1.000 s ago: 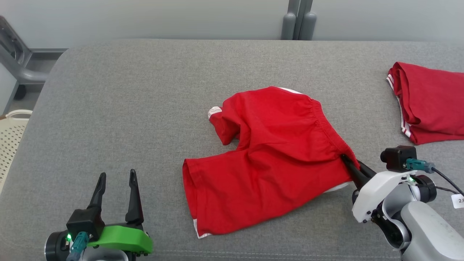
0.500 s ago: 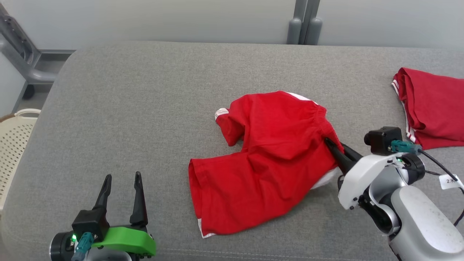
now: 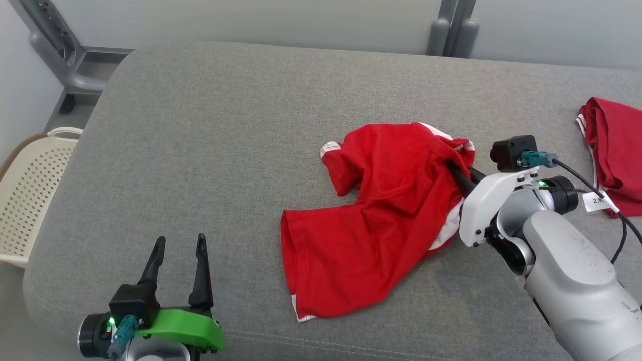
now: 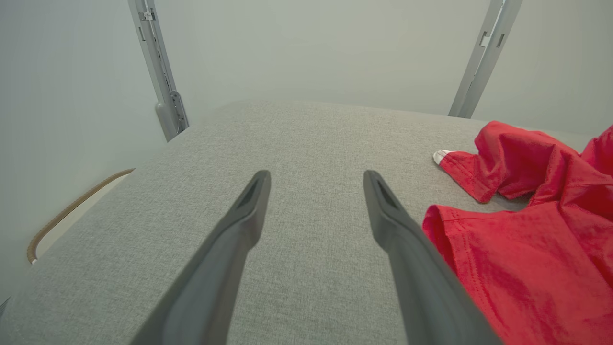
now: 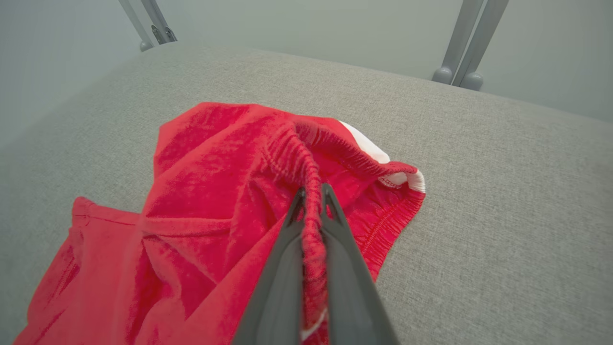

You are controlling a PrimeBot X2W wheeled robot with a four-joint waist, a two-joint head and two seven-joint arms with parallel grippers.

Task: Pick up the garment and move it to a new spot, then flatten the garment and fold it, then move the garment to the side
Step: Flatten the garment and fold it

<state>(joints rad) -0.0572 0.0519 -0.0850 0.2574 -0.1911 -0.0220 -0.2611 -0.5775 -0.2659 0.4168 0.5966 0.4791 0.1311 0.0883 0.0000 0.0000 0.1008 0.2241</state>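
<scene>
The garment [image 3: 371, 225] is a pair of red shorts with white trim, lying rumpled at the middle of the grey cushion. My right gripper [image 3: 451, 168] is shut on its elastic waistband, which bunches upward between the two dark fingers [image 5: 287, 249]. The waistband [image 5: 306, 167] folds over itself beyond the fingertips [image 5: 327, 191]. One leg [image 4: 522, 268] spreads toward the front edge; the other leg's white cuff [image 4: 440, 156] points left. My left gripper [image 3: 179, 243] stands open near the front left, apart from the cloth, with bare cushion between its fingers [image 4: 242, 225].
A second red garment [image 3: 614, 150] lies at the cushion's far right edge. A cream perforated basket [image 3: 30, 190] stands on the floor to the left. Grey metal posts [image 3: 451, 30] rise behind the cushion [image 3: 225, 125]. A cable with a white tag [image 3: 597, 200] trails from my right wrist.
My right gripper has pulled the waistband up and toward the far side, bunching the shorts' right half. The camera has also shifted. My left gripper has stayed open in place.
</scene>
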